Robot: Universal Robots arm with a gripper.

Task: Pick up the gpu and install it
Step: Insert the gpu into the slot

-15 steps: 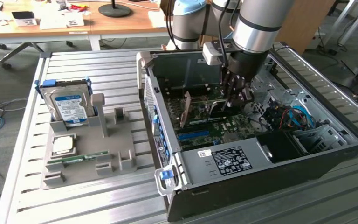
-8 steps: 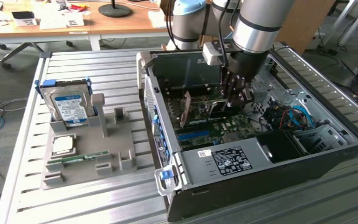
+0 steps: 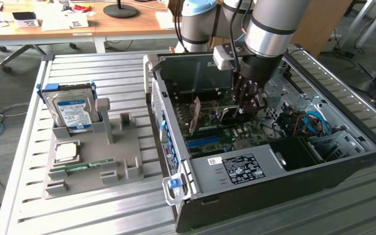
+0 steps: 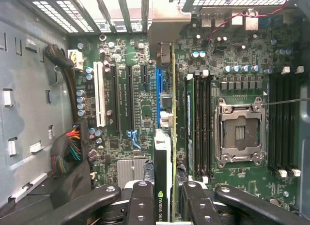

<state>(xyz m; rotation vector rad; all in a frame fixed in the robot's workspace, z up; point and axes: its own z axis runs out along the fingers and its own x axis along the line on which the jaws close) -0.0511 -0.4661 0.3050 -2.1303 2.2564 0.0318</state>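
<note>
My gripper (image 3: pixel 246 106) reaches down into the open computer case (image 3: pixel 273 161) and is shut on the gpu (image 3: pixel 226 115). In the wrist view the gpu (image 4: pixel 173 113) shows edge-on as a thin green board with a dark labelled face. It is clamped between my two black fingers (image 4: pixel 140 201). The card stands upright along the blue slot (image 4: pixel 158 89) on the motherboard (image 4: pixel 126 55). Its silver end bracket (image 4: pixel 167 26) lies at the case's rear openings. Whether the card sits in the slot I cannot tell.
A grey fixture (image 3: pixel 90 171) on the slatted table at the exterior view's left holds a blue-and-white hard drive (image 3: pixel 74 112), a processor chip (image 3: pixel 67 152) and a green memory stick (image 3: pixel 83 166). Beside the card are the memory slots (image 4: pixel 201 123), the processor socket (image 4: pixel 240 133) and cable bundles (image 4: pixel 70 147).
</note>
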